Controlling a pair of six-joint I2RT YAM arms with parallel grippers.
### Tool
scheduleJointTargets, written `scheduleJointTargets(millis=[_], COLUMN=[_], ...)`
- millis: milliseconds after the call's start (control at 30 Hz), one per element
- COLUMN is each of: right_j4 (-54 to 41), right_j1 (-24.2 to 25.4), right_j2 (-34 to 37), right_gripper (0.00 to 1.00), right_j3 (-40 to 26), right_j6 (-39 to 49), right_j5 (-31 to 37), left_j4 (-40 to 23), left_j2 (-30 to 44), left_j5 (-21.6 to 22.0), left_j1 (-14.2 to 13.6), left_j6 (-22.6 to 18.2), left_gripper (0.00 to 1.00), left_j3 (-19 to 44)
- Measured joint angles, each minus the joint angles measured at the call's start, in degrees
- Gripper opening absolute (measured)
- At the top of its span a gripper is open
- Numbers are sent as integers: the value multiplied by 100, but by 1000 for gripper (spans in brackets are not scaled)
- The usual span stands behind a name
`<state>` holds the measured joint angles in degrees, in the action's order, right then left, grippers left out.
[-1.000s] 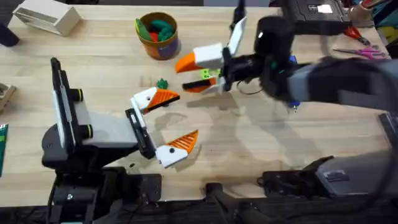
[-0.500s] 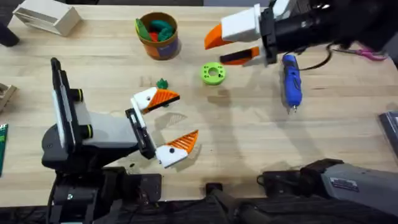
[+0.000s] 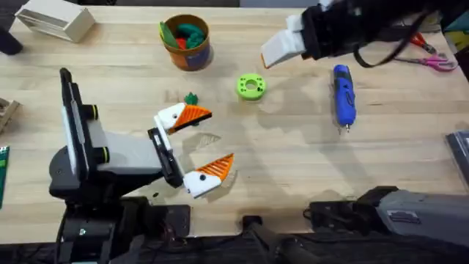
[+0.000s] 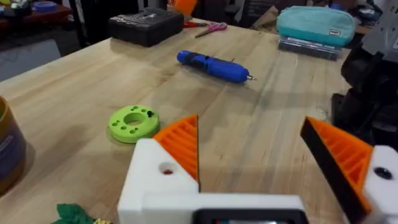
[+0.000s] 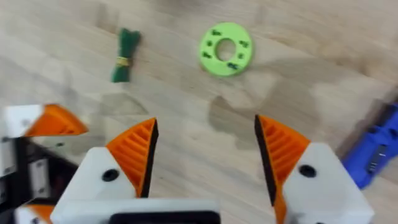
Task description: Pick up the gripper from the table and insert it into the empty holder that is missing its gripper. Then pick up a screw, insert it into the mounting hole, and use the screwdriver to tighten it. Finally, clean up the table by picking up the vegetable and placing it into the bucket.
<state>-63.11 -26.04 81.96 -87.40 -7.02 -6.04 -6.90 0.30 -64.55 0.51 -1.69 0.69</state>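
We find the vegetable [image 5: 125,55] lying flat on the table [image 3: 293,169], a dark-green stalk just beyond the far finger of the left gripper [image 3: 196,143], near it but apparently not touching, though the overhead view hides most of it. That gripper rests low over the wood with its two orange-faced fingers spread wide and nothing between them. The lime-green ring [image 3: 250,86] sits a little further out from the left gripper, between it and the right gripper [image 5: 205,158]. The right gripper hangs above the table past the ring, its jaws apart and empty; from its own camera the ring and the vegetable lie ahead of it with bare wood between. The screwdriver [image 3: 342,95] lies on its side just beside the right gripper, well apart from the left one. The bucket [image 3: 187,42] stands upright beyond the vegetable, holding green and red toy pieces, with a white box [image 3: 57,20] further off.
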Motion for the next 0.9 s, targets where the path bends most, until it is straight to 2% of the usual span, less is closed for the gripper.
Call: scheduleJointTargets(millis=[133, 267, 433, 633, 900], right_j4=[-241, -224, -138, 90, 340], right_j1=[-198, -342, -429, -427, -428], right_j2=[514, 958, 1390, 1844, 2360], right_gripper=[860, 852, 834, 734, 692], right_j3=[-307, -384, -387, -387, -389], right_j6=[132, 182, 237, 237, 237], right_j5=[647, 941, 1078, 1121, 1120], left_j4=[-2, -1, -2, 0, -2], left_j2=[1, 0, 0, 0, 0], left_j5=[0, 0, 0, 0, 0], left_j1=[0, 0, 0, 0, 0], left_j6=[1, 0, 0, 0, 0], left_gripper=[985, 985, 985, 985, 986], left_j3=[0, 0, 0, 0, 0])
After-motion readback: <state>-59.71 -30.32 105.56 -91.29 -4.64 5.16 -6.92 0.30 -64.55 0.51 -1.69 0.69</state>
